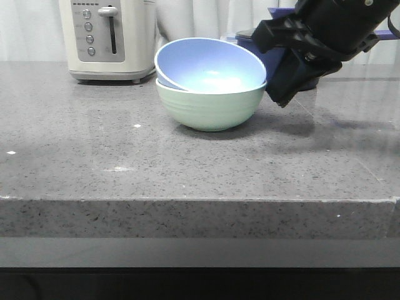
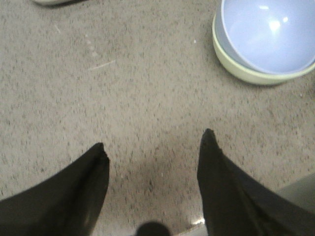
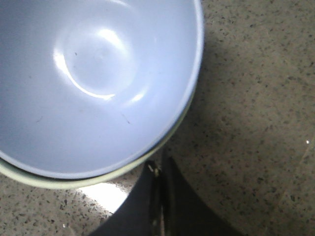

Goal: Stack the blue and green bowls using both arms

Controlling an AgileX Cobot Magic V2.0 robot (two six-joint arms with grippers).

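Observation:
The blue bowl [image 1: 209, 65] sits tilted inside the green bowl [image 1: 209, 109] on the grey counter. Both show in the left wrist view, blue bowl [image 2: 270, 34] in green bowl [image 2: 236, 66], and in the right wrist view, blue bowl [image 3: 93, 83] over the green rim [image 3: 54, 183]. My right gripper [image 1: 279, 100] is just right of the bowls; in its wrist view the gripper [image 3: 161, 164] has its fingers pressed together, empty, right beside the green rim. My left gripper [image 2: 153, 139] is open and empty over bare counter, away from the bowls; it is out of the front view.
A white toaster [image 1: 107, 39] stands at the back left. A dark navy pot [image 1: 262, 47] stands behind the bowls, partly hidden by the right arm. The counter's front edge [image 1: 200, 201] runs across the front view.

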